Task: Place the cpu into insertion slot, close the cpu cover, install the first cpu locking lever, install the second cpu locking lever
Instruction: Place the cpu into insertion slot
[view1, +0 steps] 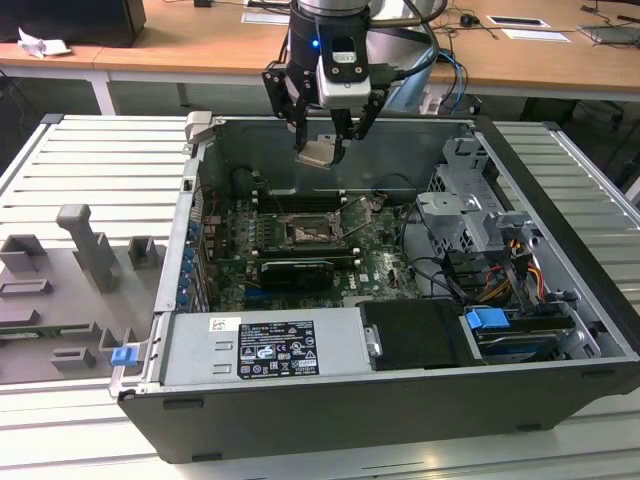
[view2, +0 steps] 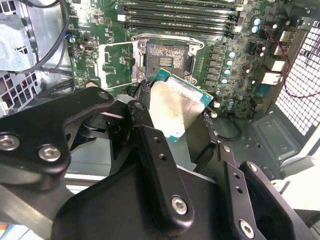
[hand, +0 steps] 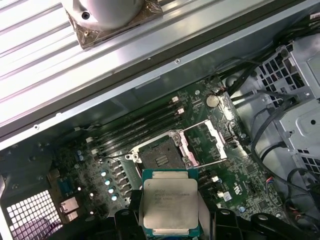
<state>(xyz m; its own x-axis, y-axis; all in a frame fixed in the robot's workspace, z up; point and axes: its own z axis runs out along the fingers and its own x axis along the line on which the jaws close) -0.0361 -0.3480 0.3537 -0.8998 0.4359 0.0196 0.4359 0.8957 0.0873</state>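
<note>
Label (view1: 262, 347) on power supply box (view1: 340, 345): black sticker, dense small print and marks, none legible.
cpu (hand: 170, 202) face: faint engraved lines, perhaps text, too dim to read.

You've got the cpu (view1: 317, 154) up in the air, pinched by its edges in the gripper (view1: 320, 148). It sits above the far part of the open case, well apart from the board. Flat square, pale silver-beige face, green edge, slightly tilted. The insertion slot (view1: 304, 233) is mid-board, metal rim, dark centre exposed. The cpu cover (view1: 354, 214) is swung open at the slot's side toward the exterior view's right. It looks propped up rather than lying flat, but that's hard to tell.
</note>
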